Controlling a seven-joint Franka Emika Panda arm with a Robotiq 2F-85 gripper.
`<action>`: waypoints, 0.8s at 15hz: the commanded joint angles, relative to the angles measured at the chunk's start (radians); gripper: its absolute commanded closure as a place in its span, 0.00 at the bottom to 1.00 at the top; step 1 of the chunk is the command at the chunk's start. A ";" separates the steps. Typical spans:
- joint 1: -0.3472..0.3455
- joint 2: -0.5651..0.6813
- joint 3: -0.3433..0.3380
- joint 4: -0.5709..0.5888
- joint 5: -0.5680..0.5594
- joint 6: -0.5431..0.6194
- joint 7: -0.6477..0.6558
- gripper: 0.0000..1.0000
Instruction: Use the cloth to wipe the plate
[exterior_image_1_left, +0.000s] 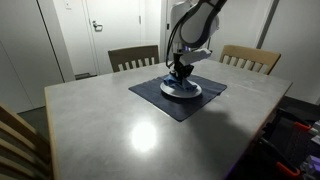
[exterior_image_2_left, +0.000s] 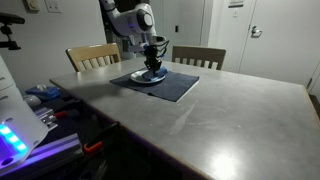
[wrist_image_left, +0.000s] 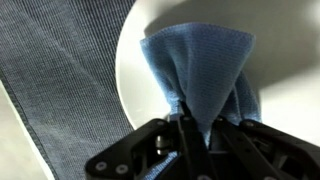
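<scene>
Gripper (wrist_image_left: 190, 122): fingers pressed together, pinching a gathered fold of the blue cloth (wrist_image_left: 200, 70). In the wrist view the fingers enter from the bottom edge and the cloth fans out above them toward the frame top.

Cloth sits on the white plate (wrist_image_left: 135, 55), which fills the centre and right of the wrist view. The curved plate rim runs down the left of centre.

Arm pose: in both exterior views the arm (exterior_image_1_left: 195, 25) (exterior_image_2_left: 130, 20) bends over from the upper part of the frame, with the wrist pointing straight down. The gripper (exterior_image_1_left: 181, 72) (exterior_image_2_left: 152, 66) is low, right over the plate (exterior_image_1_left: 181, 91) (exterior_image_2_left: 150, 79). The cloth can be made out in these two views, lying on the plate under the gripper.

The plate rests near the middle of a dark placemat (exterior_image_1_left: 175, 105) (exterior_image_2_left: 178, 89). The wrist view alone shows the weave of the placemat (wrist_image_left: 60, 70), fine stripes across the left of the frame.

The placemat lies on the grey counter (exterior_image_1_left: 120, 130) (exterior_image_2_left: 230, 120), toward its far edge.

Only the exterior views show the surroundings. Two wooden chairs stand behind the counter, one chair (exterior_image_1_left: 133, 57) (exterior_image_2_left: 92, 55) on each side of the arm, the second chair (exterior_image_1_left: 250, 58) (exterior_image_2_left: 198, 56) further right in frame.
</scene>
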 joint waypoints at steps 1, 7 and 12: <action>-0.046 0.029 0.085 0.011 0.027 0.057 -0.175 0.97; -0.161 0.042 0.242 0.054 0.134 -0.059 -0.520 0.97; -0.163 0.055 0.223 0.105 0.131 -0.268 -0.594 0.97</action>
